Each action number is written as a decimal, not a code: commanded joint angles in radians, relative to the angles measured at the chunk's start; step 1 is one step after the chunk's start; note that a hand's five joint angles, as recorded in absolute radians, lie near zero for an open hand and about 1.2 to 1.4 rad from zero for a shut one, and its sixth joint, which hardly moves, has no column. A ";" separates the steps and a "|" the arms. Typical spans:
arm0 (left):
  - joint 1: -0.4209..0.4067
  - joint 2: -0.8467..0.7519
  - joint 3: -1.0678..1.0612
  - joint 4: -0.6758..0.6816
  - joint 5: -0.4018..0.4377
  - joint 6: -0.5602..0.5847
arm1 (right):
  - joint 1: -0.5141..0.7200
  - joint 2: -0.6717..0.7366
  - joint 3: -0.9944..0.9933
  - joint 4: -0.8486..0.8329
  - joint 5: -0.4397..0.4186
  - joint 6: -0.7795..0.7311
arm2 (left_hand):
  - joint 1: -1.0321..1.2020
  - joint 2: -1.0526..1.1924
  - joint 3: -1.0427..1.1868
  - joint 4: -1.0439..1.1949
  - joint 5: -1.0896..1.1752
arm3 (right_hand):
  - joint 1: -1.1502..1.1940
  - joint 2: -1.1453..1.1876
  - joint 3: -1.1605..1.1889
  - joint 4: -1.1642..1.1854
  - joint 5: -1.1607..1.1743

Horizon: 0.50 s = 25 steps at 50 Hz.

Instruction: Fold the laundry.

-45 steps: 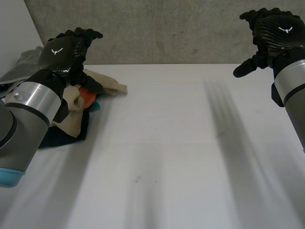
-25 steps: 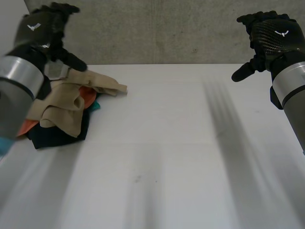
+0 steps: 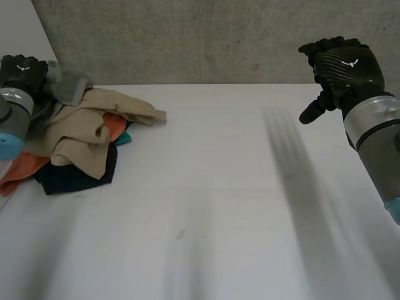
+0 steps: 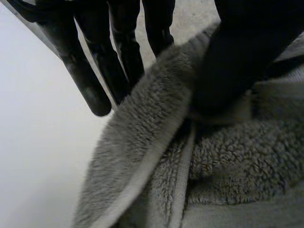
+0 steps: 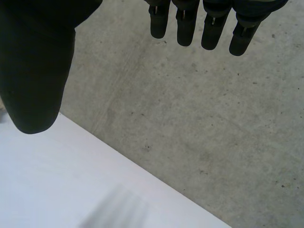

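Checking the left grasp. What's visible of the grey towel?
The grey towel is thick, fluffy terry by its look, with a flat stitched hem along one edge. It is bunched and folded over itself, not spread. The left hand pinches a fold by the hem between thumb and fingers. In the head view it sits at the far end of the clothes pile, against the tan garment, near the table's far left corner.

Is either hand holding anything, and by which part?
The left hand pinches the grey towel by its hemmed edge, thumb against fingers. The right hand holds nothing.
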 commanded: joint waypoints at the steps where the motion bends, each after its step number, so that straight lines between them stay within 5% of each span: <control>1: -0.067 0.101 -0.025 0.087 -0.008 -0.033 | -0.001 0.000 -0.005 0.000 0.000 -0.009 | 0.286 0.309 0.326 0.320 0.346 | -0.052 -0.036 -0.036 -0.037 -0.048; 13: -0.292 0.459 -0.036 0.196 -0.005 -0.332 | -0.018 -0.014 -0.019 -0.001 0.000 -0.009 | 0.286 0.309 0.326 0.320 0.346 | -0.052 -0.036 -0.036 -0.037 -0.048; 19: -0.443 0.477 -0.034 0.211 -0.002 -0.490 | -0.018 -0.042 -0.024 -0.003 0.009 -0.006 | 0.286 0.309 0.326 0.320 0.346 | -0.052 -0.036 -0.036 -0.037 -0.048; 25: -0.627 0.341 -0.040 0.211 0.011 -0.509 | -0.032 -0.060 -0.033 -0.006 0.017 0.001 | 0.286 0.309 0.326 0.320 0.346 | -0.052 -0.036 -0.036 -0.037 -0.048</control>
